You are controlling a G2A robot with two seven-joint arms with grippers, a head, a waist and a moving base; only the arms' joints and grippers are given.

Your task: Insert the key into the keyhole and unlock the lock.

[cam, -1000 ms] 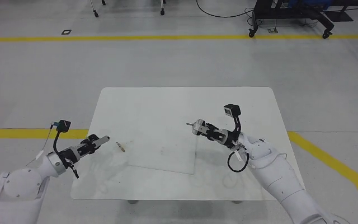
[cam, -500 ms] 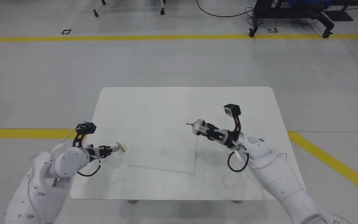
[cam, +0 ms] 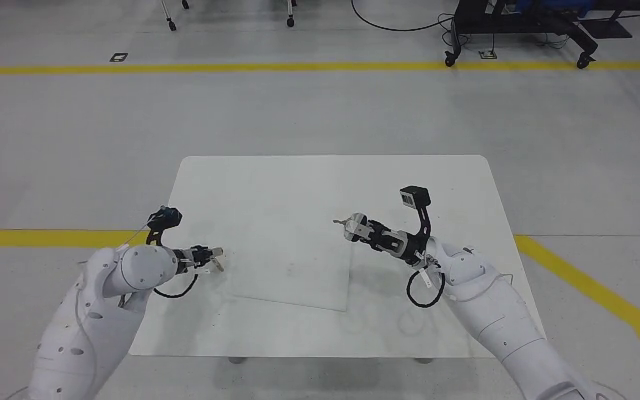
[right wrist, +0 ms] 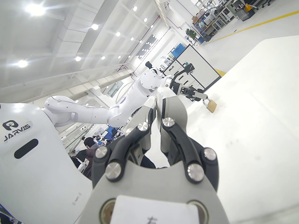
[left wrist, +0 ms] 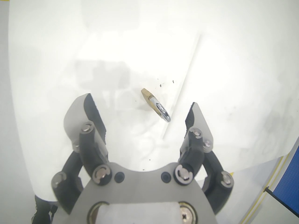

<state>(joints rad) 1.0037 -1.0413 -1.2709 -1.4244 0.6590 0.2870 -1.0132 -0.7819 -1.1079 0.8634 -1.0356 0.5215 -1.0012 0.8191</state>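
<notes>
The small gold-coloured metal padlock with a silver loop (left wrist: 155, 104) stands on its narrow side edge on the white table (cam: 440, 180). It is on the robot's left side of the table, about midway between the front and back edges. Its silver loop end is just beside the edge of a see-through flat sheet (cam: 290, 280) that lies in the middle of the table.

The left claw (left wrist: 140, 100) hangs low over the padlock. Its two grey fingers (left wrist: 79, 108) with black pads are wide apart, one on each side of the padlock. They are not squeezing it. From the right wrist view the left claw (right wrist: 198, 94) looks very close to the silver loop, but I cannot tell if it touches.

The right claw (cam: 347, 225) is up above the middle of the table, well apart from the padlock. Its fingers (right wrist: 172, 108) are pressed together. In the top view a thin little silver key (cam: 338, 221) pokes out of its tip, pointing toward the left arm. The key is very small there, so its shape is hard to see.

The table stands on a pale grey floor (cam: 300, 110) with yellow lines (cam: 300, 68) painted on it.
</notes>
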